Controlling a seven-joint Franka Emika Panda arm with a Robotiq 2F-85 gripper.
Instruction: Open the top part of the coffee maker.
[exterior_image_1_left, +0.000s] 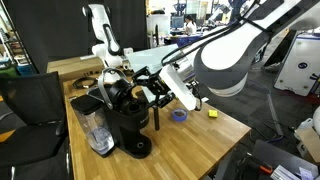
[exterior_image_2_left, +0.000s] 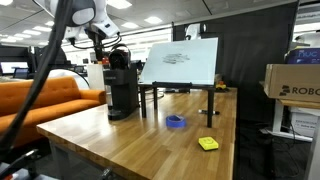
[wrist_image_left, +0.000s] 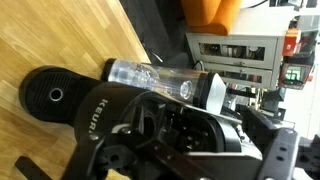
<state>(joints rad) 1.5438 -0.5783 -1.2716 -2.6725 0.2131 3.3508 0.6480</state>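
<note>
Black coffee maker (exterior_image_1_left: 128, 125) on wooden table (exterior_image_1_left: 222, 137). Arm reaches across, gripper (exterior_image_1_left: 148, 92) at top part (exterior_image_1_left: 117, 92); jaws fully open. Blue tape roll (exterior_image_1_left: 179, 115), yellow block (exterior_image_1_left: 212, 113), white board (exterior_image_2_left: 185, 62) nearby.

Bright, even light from overhead. Soft sheen on table (exterior_image_2_left: 120, 140), small glints on coffee maker (wrist_image_left: 95, 120). Faint, diffuse shadows. Coarse and soft throughout; near foreground in wrist view blurred.
</note>
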